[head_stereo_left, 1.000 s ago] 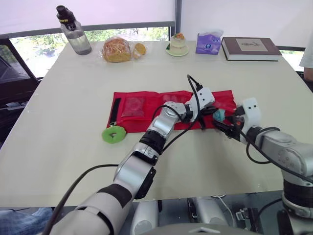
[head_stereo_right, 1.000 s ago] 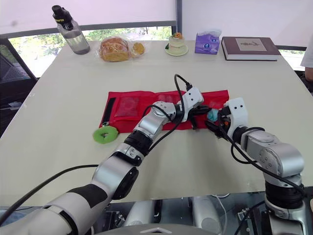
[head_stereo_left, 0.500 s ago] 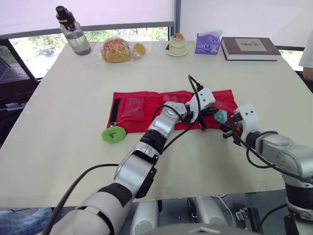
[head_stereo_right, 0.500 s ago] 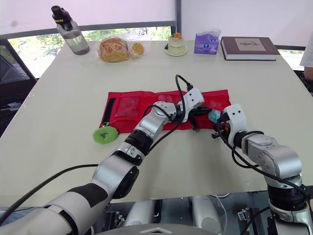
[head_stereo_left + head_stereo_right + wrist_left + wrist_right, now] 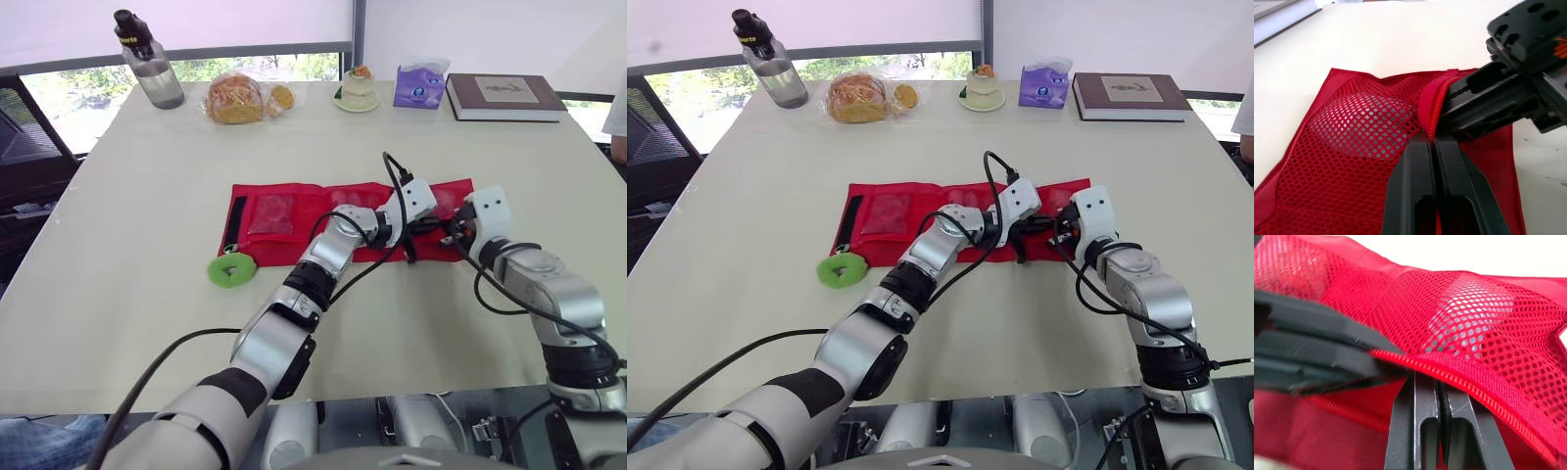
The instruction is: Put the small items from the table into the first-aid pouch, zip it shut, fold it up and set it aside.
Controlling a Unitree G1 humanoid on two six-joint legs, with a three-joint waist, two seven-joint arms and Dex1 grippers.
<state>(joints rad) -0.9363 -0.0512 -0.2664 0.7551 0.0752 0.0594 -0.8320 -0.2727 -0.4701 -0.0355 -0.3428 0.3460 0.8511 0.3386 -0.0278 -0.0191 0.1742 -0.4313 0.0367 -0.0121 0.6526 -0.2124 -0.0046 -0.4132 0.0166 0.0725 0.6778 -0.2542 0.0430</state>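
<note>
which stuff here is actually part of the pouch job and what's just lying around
Part of the job: red mesh first-aid pouch, green ring-shaped item, left pincer, right pincer.

Lying about: clear water bottle, clear bag of bread, small dessert on a plate, purple tissue pack, dark hardcover book.

The pouch point(image 5: 323, 211) lies spread out in the middle of the table point(image 5: 147, 196), with a ring point(image 5: 231, 270) just beside its front left corner. Along the far edge stand, from left to right, a bottle point(image 5: 147, 61), a bread bag point(image 5: 235, 98), a cup point(image 5: 359, 90), a tissue pack point(image 5: 419, 86) and a book point(image 5: 505, 96).
</note>
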